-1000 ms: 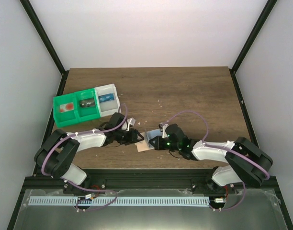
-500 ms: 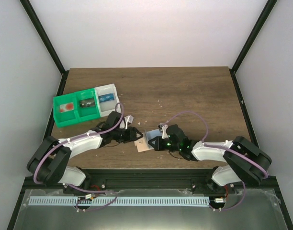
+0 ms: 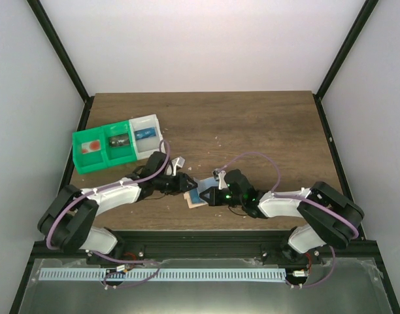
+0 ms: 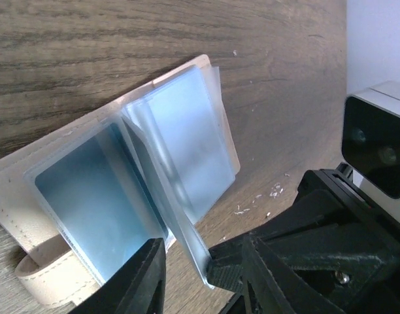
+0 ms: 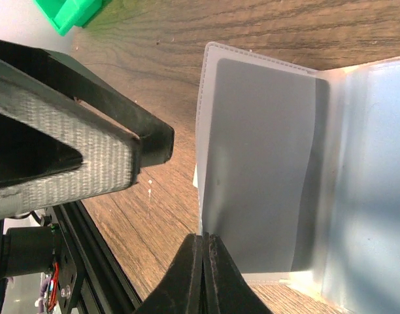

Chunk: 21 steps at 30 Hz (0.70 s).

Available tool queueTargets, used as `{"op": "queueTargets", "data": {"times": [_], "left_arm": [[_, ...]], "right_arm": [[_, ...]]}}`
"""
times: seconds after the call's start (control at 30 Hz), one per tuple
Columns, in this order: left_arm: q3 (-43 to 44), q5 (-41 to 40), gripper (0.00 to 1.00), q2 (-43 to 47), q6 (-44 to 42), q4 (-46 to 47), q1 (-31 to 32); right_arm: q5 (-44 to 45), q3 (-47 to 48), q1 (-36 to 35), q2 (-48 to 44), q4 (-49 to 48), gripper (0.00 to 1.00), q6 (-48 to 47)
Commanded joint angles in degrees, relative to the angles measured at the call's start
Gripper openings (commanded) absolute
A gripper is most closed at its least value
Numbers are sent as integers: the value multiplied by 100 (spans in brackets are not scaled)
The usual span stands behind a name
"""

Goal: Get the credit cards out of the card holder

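The tan card holder (image 3: 195, 199) lies open on the wooden table between my two arms. In the left wrist view the card holder (image 4: 30, 176) shows clear plastic sleeves with bluish credit cards (image 4: 99, 196) inside them. One clear sleeve page (image 5: 259, 163) stands up from the holder. My right gripper (image 5: 205, 245) is shut on the lower edge of that page. My left gripper (image 4: 187, 265) is open. Its fingers (image 4: 144, 278) straddle the raised page's free corner without pinching it. From above, the left gripper (image 3: 185, 185) meets the right gripper (image 3: 206, 195) over the holder.
A green and white row of bins (image 3: 118, 145) with small items stands at the back left, beyond the left arm. Small white flecks lie on the wood (image 4: 255, 199). The black frame rail (image 3: 200, 237) runs along the near table edge.
My left gripper has risen slightly and its jaws have narrowed. The right gripper has stayed shut on the sleeve page and shifted slightly left.
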State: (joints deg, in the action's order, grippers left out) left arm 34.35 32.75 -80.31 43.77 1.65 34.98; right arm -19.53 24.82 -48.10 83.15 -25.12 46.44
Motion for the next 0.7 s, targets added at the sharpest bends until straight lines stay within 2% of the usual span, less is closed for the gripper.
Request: {"op": "queueTargets", "data": {"times": [0.0, 0.13, 0.2, 0.37, 0.47, 0.57, 0.67], "left_arm": [[36, 157, 31, -247, 21, 258, 23], [-33, 201, 31, -270, 65, 372, 22], [-27, 217, 40, -253, 70, 388, 28], [-145, 506, 47, -343, 275, 870, 56], [-180, 604, 47, -562, 340, 1153, 75], [-197, 652, 47, -759, 389, 1348, 86], [-152, 681, 46, -941, 402, 1463, 89]], "right_arm": [[179, 142, -16, -63, 166, 0, 132], [564, -21, -16, -367, 442, 0, 257], [835, -105, -16, -569, 608, 0, 261], [1417, -193, -14, -929, 1251, 4, 250], [1803, -257, -16, -1166, 1585, 9, 290], [2168, -279, 6, -1398, 1923, 19, 305], [2227, -310, 61, -1637, 1994, 24, 175]]}}
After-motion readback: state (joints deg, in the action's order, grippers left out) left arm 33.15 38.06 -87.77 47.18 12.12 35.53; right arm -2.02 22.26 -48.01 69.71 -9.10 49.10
